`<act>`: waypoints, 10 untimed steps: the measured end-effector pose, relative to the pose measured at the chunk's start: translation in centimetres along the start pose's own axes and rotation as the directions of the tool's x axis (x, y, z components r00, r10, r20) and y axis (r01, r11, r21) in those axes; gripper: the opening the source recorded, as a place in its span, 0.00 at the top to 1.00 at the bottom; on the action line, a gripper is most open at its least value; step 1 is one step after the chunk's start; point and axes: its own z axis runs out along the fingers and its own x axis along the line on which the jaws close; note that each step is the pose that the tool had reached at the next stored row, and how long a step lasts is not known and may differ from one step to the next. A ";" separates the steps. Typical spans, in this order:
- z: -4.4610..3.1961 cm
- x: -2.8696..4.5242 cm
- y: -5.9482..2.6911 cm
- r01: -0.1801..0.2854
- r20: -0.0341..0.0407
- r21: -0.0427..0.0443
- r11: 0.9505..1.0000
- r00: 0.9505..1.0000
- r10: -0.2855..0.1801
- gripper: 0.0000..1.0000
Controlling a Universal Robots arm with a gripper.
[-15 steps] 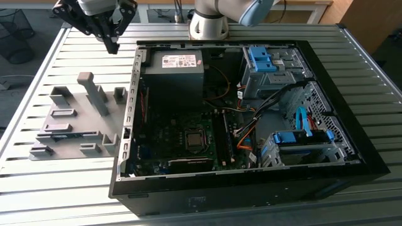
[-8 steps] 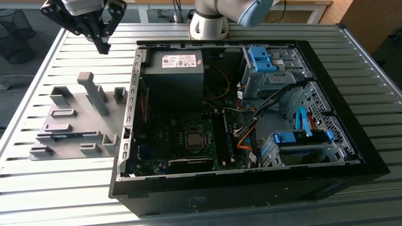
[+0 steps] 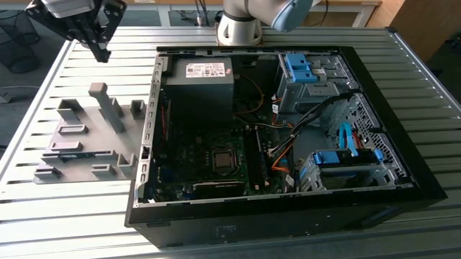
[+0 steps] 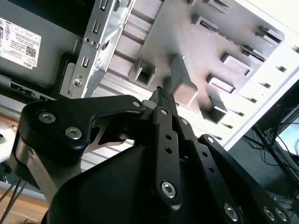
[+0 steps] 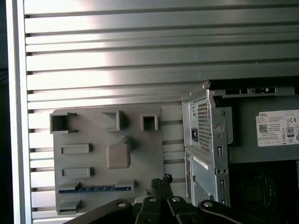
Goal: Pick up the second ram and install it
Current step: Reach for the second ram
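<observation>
The second ram [image 5: 93,189] is a thin blue stick lying in a slot of the grey fixture plate [image 5: 140,154]. In the exterior view the ram [image 3: 75,156] sits near the front of that plate [image 3: 86,121], at the exterior view's left of the open computer case [image 3: 288,210]. My gripper [image 3: 102,54] hangs high above the plate's edge next to the case, well away from the ram. Its fingertips [image 5: 161,179] meet with nothing between them, and the closed tip [image 4: 162,93] points down toward the plate. The motherboard's memory slots [image 3: 253,154] run beside the processor socket [image 3: 224,159].
The case holds a power supply [image 3: 200,81], light-blue drive latches [image 3: 299,67] and cable bundles [image 3: 288,145]. A tall grey post [image 3: 109,108] and several blocks stand up from the fixture plate. The slatted metal table [image 3: 86,216] ends close to the plate's outer side.
</observation>
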 end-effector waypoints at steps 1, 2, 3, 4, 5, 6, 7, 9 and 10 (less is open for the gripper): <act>0.00 0.30 -0.02 0.000 0.000 0.000 1.000 1.000 0.000 0.89; -0.02 0.61 -0.05 0.000 0.000 0.000 1.000 1.000 0.000 0.89; -0.03 0.88 -0.07 0.000 0.000 0.000 1.000 1.000 0.000 0.89; -0.03 1.03 -0.08 0.000 0.000 0.000 1.000 1.000 0.000 0.89; -0.03 1.15 -0.09 0.000 0.000 0.000 1.000 1.000 0.000 0.89; -0.04 1.32 -0.10 0.000 0.000 0.000 1.000 1.000 0.000 0.89; -0.04 1.53 -0.12 0.000 0.000 0.000 1.000 1.000 0.000 0.89; -0.05 2.07 -0.16 0.000 0.000 0.000 1.000 1.000 0.000 0.89; -0.06 2.40 -0.19 0.000 0.000 0.000 1.000 1.000 0.000 0.89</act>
